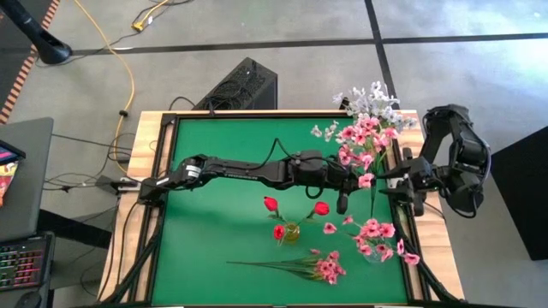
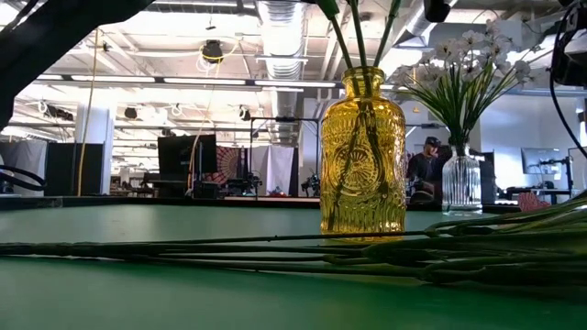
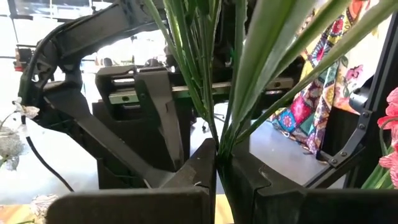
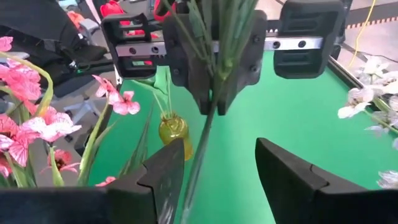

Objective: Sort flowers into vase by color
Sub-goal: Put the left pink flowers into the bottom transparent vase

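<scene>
Left gripper (image 1: pixel 342 202) shut tight on green stems of a pink flower spray (image 1: pixel 358 147), held up high so it can go to a vase. Right gripper (image 1: pixel 399 177) close by, fingers half open, holding nothing, maybe set to take it. Red flowers (image 1: pixel 295 210) already in the yellow vase (image 1: pixel 291 231); more pink flowers (image 1: pixel 324 269) flat on the green table (image 1: pixel 223 214).

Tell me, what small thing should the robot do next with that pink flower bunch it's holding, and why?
Probably close the right gripper on the pink spray's stems: the left gripper already clamps them, and the right one waits open around them, apparently for a handover.

Pink spray (image 1: pixel 364 145) held aloft, red buds (image 1: pixel 295 212) vased — pink spray (image 1: pixel 321 267) flat
</scene>
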Action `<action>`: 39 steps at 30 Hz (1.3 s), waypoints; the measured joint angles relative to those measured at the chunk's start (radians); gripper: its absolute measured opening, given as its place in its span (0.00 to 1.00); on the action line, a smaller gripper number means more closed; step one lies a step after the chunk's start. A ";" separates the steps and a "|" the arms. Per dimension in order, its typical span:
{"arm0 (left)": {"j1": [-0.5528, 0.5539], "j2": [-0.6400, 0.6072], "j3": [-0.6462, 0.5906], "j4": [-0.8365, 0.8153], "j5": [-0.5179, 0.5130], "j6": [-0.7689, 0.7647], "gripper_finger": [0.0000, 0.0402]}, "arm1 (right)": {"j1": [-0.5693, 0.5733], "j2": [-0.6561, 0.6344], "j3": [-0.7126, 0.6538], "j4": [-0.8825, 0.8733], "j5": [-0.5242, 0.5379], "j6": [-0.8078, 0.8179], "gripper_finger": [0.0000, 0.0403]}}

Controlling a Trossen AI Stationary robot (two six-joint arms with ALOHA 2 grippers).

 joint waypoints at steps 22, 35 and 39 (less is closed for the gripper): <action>0.008 0.000 0.000 0.031 0.003 -0.010 0.02 | -0.230 0.079 0.000 0.142 -0.049 -0.090 0.50; 0.008 0.001 0.000 0.022 0.019 -0.015 0.04 | -0.293 0.098 -0.001 0.150 -0.117 -0.120 0.06; 0.015 -0.008 0.000 -0.086 0.067 -0.012 0.14 | -0.292 0.094 -0.002 0.147 -0.130 -0.120 0.06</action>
